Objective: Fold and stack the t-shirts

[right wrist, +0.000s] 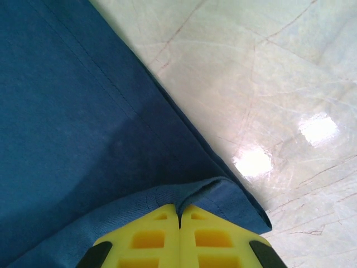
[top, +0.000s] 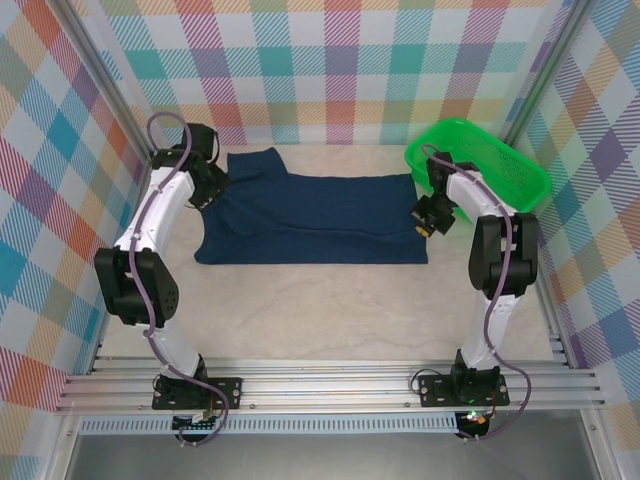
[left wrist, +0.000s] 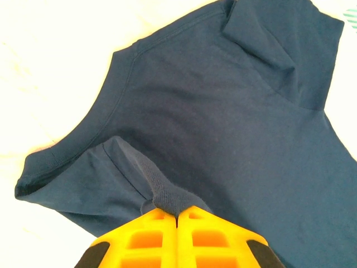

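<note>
Left gripper [left wrist: 177, 216] fingers pressed together, pinching a raised fold of the navy t-shirt [left wrist: 223, 128]; right gripper [right wrist: 179, 211] likewise clamped on the t-shirt's corner edge.

The left arm [top: 160, 210] and right arm [top: 487, 335] are white with black joints [top: 135, 285], purple cables [top: 149, 132] and yellow fingers [left wrist: 120, 245].
</note>
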You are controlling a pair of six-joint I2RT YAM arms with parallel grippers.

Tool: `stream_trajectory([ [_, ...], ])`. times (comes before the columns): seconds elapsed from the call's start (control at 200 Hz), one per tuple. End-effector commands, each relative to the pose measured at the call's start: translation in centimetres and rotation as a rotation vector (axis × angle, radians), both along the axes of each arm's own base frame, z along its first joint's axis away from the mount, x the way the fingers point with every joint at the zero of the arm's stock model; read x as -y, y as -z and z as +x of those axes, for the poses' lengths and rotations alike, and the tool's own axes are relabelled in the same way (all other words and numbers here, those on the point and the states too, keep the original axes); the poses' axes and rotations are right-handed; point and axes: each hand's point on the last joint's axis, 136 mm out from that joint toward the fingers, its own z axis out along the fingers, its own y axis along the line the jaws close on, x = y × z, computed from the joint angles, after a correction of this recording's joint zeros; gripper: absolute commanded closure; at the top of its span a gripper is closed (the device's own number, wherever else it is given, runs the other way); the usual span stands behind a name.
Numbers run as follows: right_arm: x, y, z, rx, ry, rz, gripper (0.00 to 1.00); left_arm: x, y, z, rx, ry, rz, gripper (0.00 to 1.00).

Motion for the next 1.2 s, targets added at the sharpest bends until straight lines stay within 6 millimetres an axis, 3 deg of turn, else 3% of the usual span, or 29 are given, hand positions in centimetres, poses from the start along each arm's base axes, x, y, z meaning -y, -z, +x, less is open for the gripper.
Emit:
stream_trajectory([
  [0.0, 0.3, -0.2, 0.3, -0.012, 0.023, -0.001, 1.0, -1.1, -0.4, 0.8, 0.011, -0.002, 0.023, 1.0],
  [0.16, 0.1, -0.4, 0.8, -0.005, 0.022, 0.004, 1.0, -1.6, -0.5, 1.4, 0.009, -0.01, 0.039, 1.0],
  [0.675, 0.1, 0.4, 2.2, -0.015, 0.023, 0.0, 1.0, -1.0, 2.0, 3.4, -0.034, 0.019, 0.011, 1.0],
  [0.72, 0.1, 0.5, 2.4, -0.015, 0.021, -0.002, 0.93, -0.8, 2.2, 3.9, -0.035, 0.028, 0.001, 1.0],
  [0.805, 0.1, 0.2, 3.0, 0.004, 0.011, -0.006, 0.71, -0.5, 2.7, 5.0, -0.038, 0.048, -0.049, 1.0],
  [0.845, 0.0, -0.3, 3.4, 0.027, 0.0, -0.003, 0.66, -0.6, 2.4, 5.4, -0.035, 0.048, -0.058, 0.88],
  [0.89, -0.1, -1.3, 3.8, 0.065, -0.011, 0.002, 0.62, -0.9, 1.9, 5.6, -0.026, 0.044, -0.06, 0.59],
  [0.925, 0.0, -2.3, 4.0, 0.097, -0.017, -0.001, 0.59, -1.3, 1.2, 5.5, -0.019, 0.036, -0.048, 0.43],
  [0.975, 0.0, -3.3, 3.8, 0.129, -0.021, -0.003, 0.55, -1.8, 0.5, 4.9, -0.022, 0.023, -0.03, 0.31],
  [1.09, -0.3, -4.6, 2.2, 0.162, -0.031, 0.018, 0.52, -2.6, 0.8, 1.6, -0.062, -0.015, -0.032, 0.28],
  [1.195, -1.2, -3.6, -0.6, 0.136, -0.035, 0.067, 0.55, -2.6, 3.2, -2.6, -0.135, -0.055, -0.064, 0.35],
])
